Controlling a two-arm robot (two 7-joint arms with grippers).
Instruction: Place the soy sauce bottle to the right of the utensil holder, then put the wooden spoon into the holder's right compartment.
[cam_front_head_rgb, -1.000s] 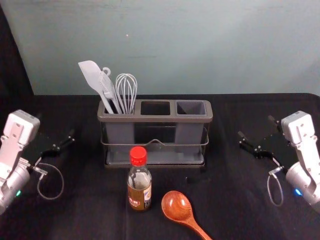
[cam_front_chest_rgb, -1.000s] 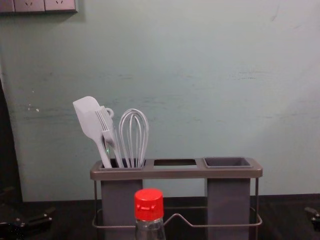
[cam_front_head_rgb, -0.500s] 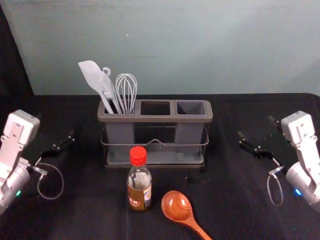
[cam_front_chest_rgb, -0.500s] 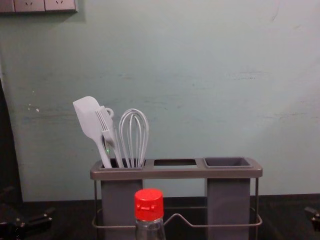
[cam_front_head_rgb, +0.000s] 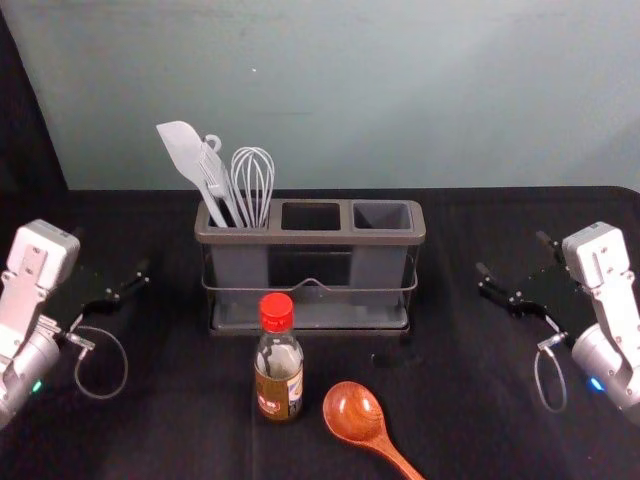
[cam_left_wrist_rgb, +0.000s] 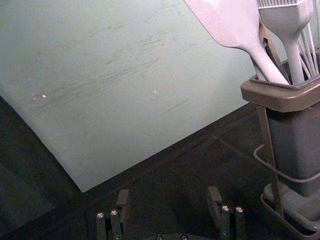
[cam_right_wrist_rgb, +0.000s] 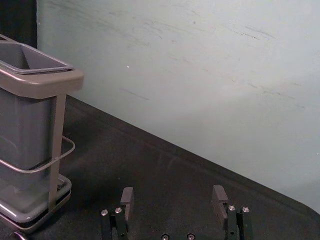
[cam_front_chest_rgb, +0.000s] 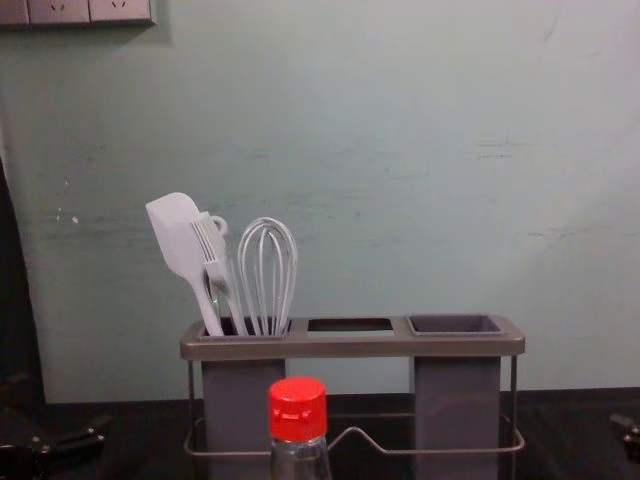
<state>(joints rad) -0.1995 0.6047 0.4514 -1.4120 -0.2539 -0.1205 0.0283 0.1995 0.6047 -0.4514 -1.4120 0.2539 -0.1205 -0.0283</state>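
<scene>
My left gripper (cam_front_head_rgb: 112, 270) is at the table's left side, away from the holder; in the left wrist view the left gripper (cam_left_wrist_rgb: 171, 202) is open and empty. On the table's right side is my right gripper (cam_front_head_rgb: 515, 268); in the right wrist view the right gripper (cam_right_wrist_rgb: 173, 202) is open too, nothing between its fingers. The grey utensil holder (cam_front_head_rgb: 310, 238) stands at the middle back, its right compartment (cam_front_head_rgb: 382, 216) empty. In front of its left half, the soy sauce bottle (cam_front_head_rgb: 279, 377) with a red cap stands upright. The wooden spoon (cam_front_head_rgb: 354, 412) lies right of the bottle, bowl toward the holder.
A white spatula (cam_front_head_rgb: 184, 155), a brush and a whisk (cam_front_head_rgb: 252, 180) stand in the holder's left compartment. Behind the black table (cam_front_head_rgb: 170, 400) rises a pale green wall. Bare table lies to the right of the holder, between it and my right gripper.
</scene>
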